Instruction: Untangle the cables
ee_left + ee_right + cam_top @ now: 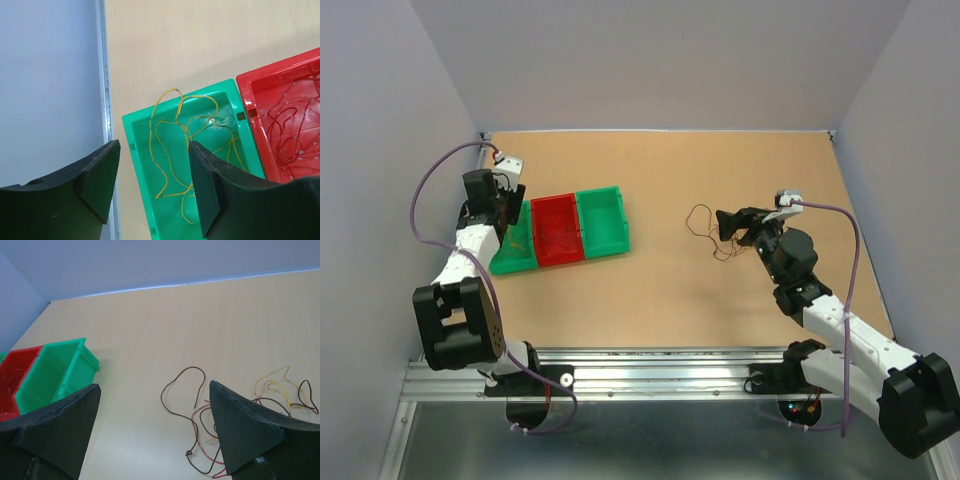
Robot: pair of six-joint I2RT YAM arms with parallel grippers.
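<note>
**Take one loose strand, not the knot**

The right gripper (pixel 154 407) hangs over the counter (pixel 150 330), jaws spread wide with nothing between them. Just beyond its tips lie the cables (pixel 199 417), a loose tangle of brown, red and yellow strands. The best grasp looks to be the free brown loop (pixel 176 376) at the tangle's edge, taken low and drawn outward slowly so the rest does not drag. Farther off, the left gripper (pixel 152 185), jaws apart and empty, hovers above the green bin (pixel 131 150) holding yellow strands (pixel 185 131). Red strands (pixel 290 125) lie in the red bin (pixel 250 85) beside it.
</note>
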